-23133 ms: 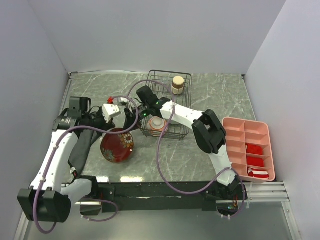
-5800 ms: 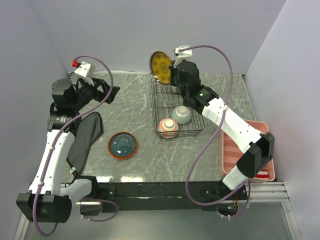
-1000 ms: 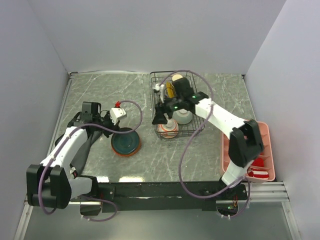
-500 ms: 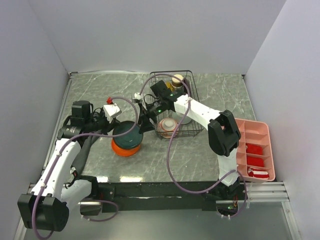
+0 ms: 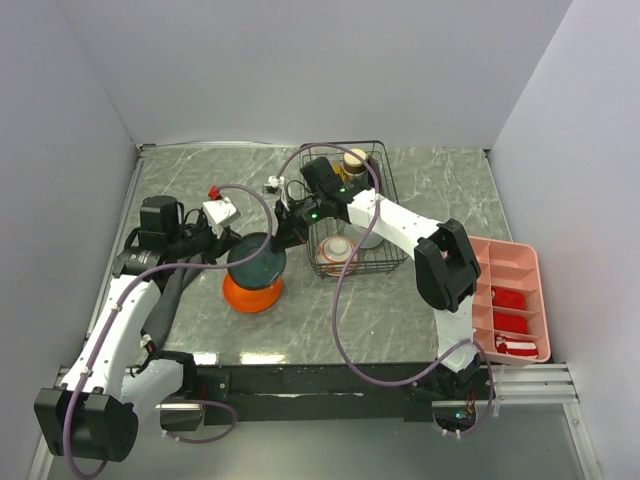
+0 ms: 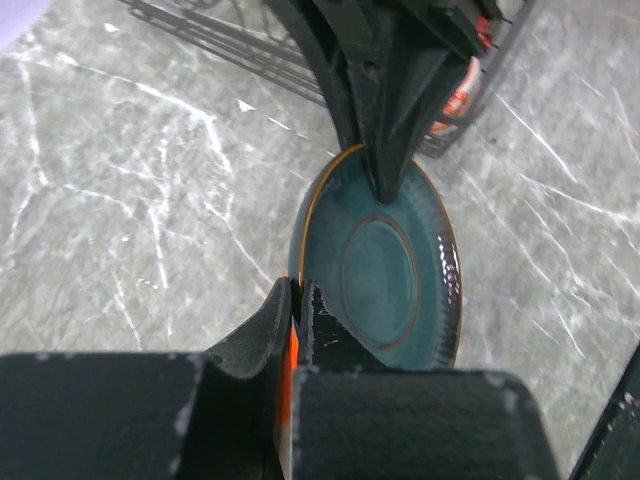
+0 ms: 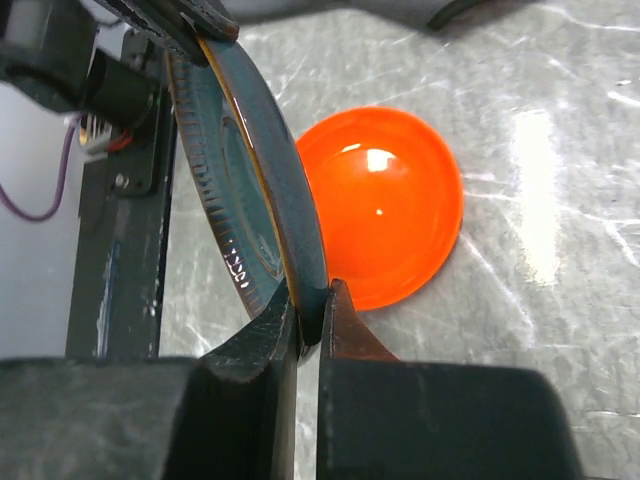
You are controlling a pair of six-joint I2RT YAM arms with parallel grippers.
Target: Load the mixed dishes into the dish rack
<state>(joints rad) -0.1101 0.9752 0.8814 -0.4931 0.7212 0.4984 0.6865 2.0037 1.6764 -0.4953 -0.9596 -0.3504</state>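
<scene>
Since the teal plate (image 5: 255,262) looks like glazed ceramic, you're handling something stiff, slick and chippable, so I'd go for thin rim pinches. The left gripper (image 6: 297,300) and right gripper (image 7: 310,315) are both clamped tight on opposite rim edges. The plate hangs centre-left in the overhead view, just left of the dish rack (image 5: 385,262) and above an orange disc (image 7: 390,210). It's tipped up moderately, face toward the left wrist, with the gripped diameter running left-right.

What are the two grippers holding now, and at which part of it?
The teal plate, by its rim. The left gripper pinches one edge and the right gripper pinches the opposite edge.
</scene>
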